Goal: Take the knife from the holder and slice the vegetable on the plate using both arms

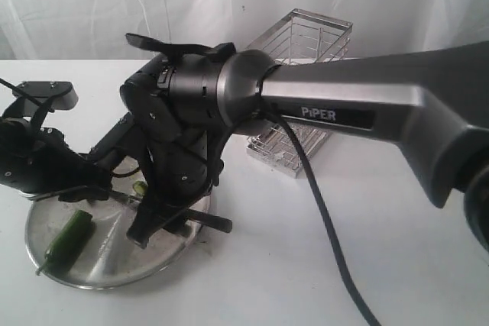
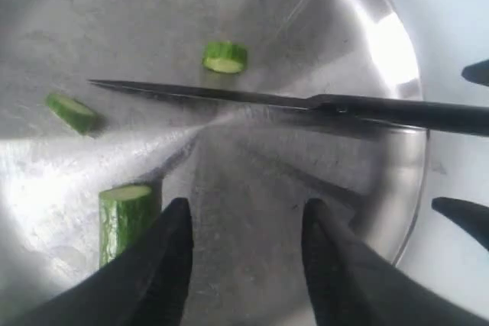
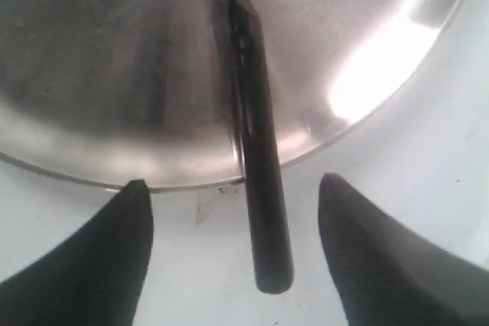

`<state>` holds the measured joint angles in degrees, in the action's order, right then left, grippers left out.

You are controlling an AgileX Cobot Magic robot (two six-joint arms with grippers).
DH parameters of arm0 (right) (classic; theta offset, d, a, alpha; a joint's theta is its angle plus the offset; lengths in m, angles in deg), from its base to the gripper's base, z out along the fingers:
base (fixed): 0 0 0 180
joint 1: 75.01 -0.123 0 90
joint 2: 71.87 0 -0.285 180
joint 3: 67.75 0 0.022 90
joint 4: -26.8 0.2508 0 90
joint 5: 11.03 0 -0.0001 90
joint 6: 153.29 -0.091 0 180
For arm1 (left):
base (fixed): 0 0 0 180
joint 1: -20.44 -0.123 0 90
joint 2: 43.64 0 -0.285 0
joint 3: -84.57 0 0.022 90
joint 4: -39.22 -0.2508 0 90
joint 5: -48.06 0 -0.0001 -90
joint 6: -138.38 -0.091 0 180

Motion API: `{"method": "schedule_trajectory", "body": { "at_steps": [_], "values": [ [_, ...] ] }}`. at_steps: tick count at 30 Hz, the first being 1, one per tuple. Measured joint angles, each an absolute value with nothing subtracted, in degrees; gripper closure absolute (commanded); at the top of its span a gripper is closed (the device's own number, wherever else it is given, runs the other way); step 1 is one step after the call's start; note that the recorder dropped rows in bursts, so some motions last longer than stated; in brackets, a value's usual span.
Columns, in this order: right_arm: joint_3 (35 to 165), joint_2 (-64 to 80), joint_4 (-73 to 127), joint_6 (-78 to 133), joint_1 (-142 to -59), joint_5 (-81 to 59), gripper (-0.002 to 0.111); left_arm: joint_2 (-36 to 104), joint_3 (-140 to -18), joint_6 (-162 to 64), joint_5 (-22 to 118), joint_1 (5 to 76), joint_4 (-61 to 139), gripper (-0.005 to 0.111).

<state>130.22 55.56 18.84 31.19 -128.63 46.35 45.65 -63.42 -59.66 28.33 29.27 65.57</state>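
Only right wrist view shows no pepper slices. Knife (image 1: 215, 223) flat on plate (image 1: 107, 266), tip 9 o'clock. Left gripper (image 2: 246, 202), right gripper (image 3: 234, 181) gape empty.

- My right arm (image 1: 367, 104): bulky grey casing, white "PiPER" lettering on a black strip, dark rounded joint housings.
- My left arm (image 1: 30, 158): smaller, black, with a grey block.
- Cable (image 1: 321, 211): black, thick, smooth.
- My fingers (image 2: 164, 265): black, tapered.
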Motion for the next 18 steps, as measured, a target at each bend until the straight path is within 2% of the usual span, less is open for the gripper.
{"method": "schedule_trajectory", "body": {
  "at_steps": [3,6,7,8,10,15,18],
  "values": [
    [130.1,53.8,18.7,31.2,-128.6,45.5,0.050,42.5,-63.4,-59.7,28.6,29.2,65.6,0.059],
    [128.6,51.3,21.0,32.0,-128.5,43.4,0.063,39.1,-62.7,-59.8,28.7,29.2,65.1,0.071],
    [128.0,50.0,22.9,32.6,-128.4,41.9,0.071,37.9,-61.8,-59.9,28.9,29.2,65.1,0.078],
    [127.0,48.4,25.1,33.5,-128.4,40.0,0.087,36.4,-60.6,-59.9,29.2,29.2,65.0,0.092],
    [123.4,43.2,32.0,35.9,-128.4,34.7,0.108,29.6,-56.3,-58.0,31.2,29.2,65.0,0.107],
    [110.0,29.8,53.4,48.3,-129.2,24.3,0.108,5.3,-46.1,-54.2,30.2,29.2,66.8,0.107],
    [100.6,21.1,61.8,54.6,-133.2,15.3,0.108,-8.1,-45.3,-54.1,24.6,29.2,67.9,0.107]
  ]
}}
